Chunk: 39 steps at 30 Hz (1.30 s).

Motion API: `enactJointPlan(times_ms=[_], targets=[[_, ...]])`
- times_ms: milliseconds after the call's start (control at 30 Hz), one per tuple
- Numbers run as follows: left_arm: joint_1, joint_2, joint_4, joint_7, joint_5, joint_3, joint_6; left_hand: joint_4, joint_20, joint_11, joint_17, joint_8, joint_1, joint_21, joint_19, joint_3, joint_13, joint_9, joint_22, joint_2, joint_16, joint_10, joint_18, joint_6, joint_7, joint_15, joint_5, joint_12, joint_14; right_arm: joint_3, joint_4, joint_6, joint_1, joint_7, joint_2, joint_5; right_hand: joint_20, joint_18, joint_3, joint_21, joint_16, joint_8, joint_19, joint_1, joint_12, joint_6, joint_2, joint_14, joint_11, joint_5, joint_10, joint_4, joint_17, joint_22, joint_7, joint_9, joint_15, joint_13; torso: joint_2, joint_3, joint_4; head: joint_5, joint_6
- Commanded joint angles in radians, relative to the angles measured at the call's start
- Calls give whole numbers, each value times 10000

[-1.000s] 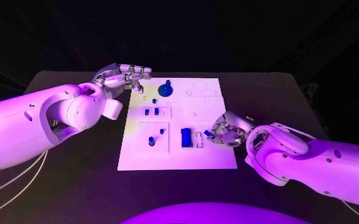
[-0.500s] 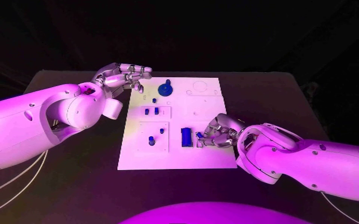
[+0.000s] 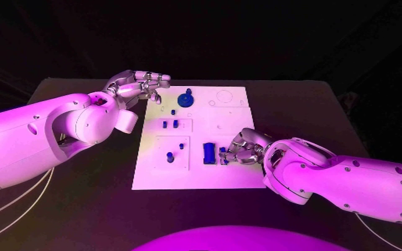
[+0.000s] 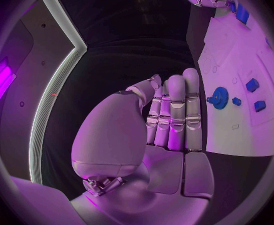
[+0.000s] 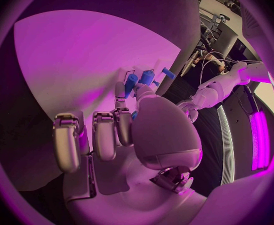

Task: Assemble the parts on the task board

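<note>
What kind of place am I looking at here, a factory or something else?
Probably a robotics lab or demo room, not a factory: a lone black table holds a white task board with small blue parts, under coloured light.

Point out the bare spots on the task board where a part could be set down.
Free: the task board's near strip below the blue block, and the stretch between the ring outlines and the right hand. Crowded: the far left corner around the blue gear beside the left hand, and around the right hand.
</note>
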Motion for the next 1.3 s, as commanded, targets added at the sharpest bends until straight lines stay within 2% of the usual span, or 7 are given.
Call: enactJointPlan(times_ms=[33, 233, 433, 633, 967, 1200, 1300], targets=[[8, 12, 28, 33, 42, 6, 148, -36, -9, -3, -15, 56, -27, -43, 46, -41, 14, -11, -17, 36, -57, -68, 63, -79, -25, 1, -5, 42, -65, -6, 0, 182, -17, -48, 24, -210, -79, -101, -83, 52, 50, -20, 969, -116, 83, 5, -24, 834, -35, 29, 165, -5, 1567, 2582, 79, -10, -20, 1207, 2, -3, -2, 2, -6], [8, 14, 23, 31, 42, 6, 152, -34, -8, 1, -17, 56, -33, -46, 46, -45, 13, -12, -19, 36, -57, -75, 62, -86, -22, 4, -5, 44, -68, -7, 0, 162, -17, -27, 54, -261, -88, -100, -208, 50, 50, 12, 968, -245, 136, 32, -39, 834, -48, -45, 194, -8, 1567, 2581, 63, 15, -31, 1253, 2, -4, 0, -14, -11], [8, 13, 12, 4, 42, 6, 169, -34, -8, 1, -17, 56, -33, -46, 46, -45, 13, -12, -19, 36, -57, -75, 62, -86, -22, 4, -5, 44, -68, -7, 19, 107, -17, 33, 70, -317, -92, -95, -574, 25, 42, 39, 957, -629, 128, 30, -61, 831, -40, -707, 192, -6, 1557, 2574, 72, 51, -28, 1263, 1, -4, 14, -1, -51], [8, 5, 12, -11, 42, 6, 180, -34, -8, 1, -17, 56, -33, -46, 46, -45, 13, -12, -19, 36, -57, -75, 62, -86, -22, 4, -5, 44, -68, -7, 42, 51, -17, 55, 30, -414, -91, -95, -698, 27, 41, 46, 957, -716, 118, 23, -73, 831, -36, -833, 187, -7, 1555, 2574, 75, 61, -26, 1263, -1, -7, 11, 5, -60], [8, -3, -1, -3, 42, 6, 187, -34, -8, 1, -17, 56, -33, -46, 46, -45, 13, -12, -19, 36, -57, -75, 62, -86, -22, 4, -5, 44, -68, -6, 188, 92, -24, 338, -261, -546, -108, -90, -730, 5, 40, 68, 948, -156, 102, -15, -95, 831, -69, -894, 179, -234, 1555, 2567, 37, 99, -51, 1269, -14, 3, 0, 22, -20], [5, 56, -101, 149, 124, -53, 128, 12, 5, 16, -25, 70, -120, -73, 42, -98, 17, -17, -35, 32, -61, -107, 55, -108, -10, 22, -7, 69, -84, 2, 174, -702, 125, 2021, -609, 504, -22, 134, -810, -1019, -442, -324, 492, 337, -831, -626, -104, 638, 134, -949, -342, -320, 803, 2259, 305, -55, 92, 646, -109, -8, -53, -5, 132], [-14, 162, -241, 301, 248, -100, 47, 94, 34, 32, -48, 79, -263, -137, -9, -200, 18, -25, -68, -1, -99, -150, 46, -144, -1, 52, -8, 90, -160, 5, -163, -1009, 394, 3236, -665, 2069, 141, 505, -870, -2853, -1590, -661, -346, 672, -2840, -1042, -89, 157, 369, -1112, -1531, -356, -751, 1686, 567, -213, 291, -714, -232, -16, -98, 2, 177]])
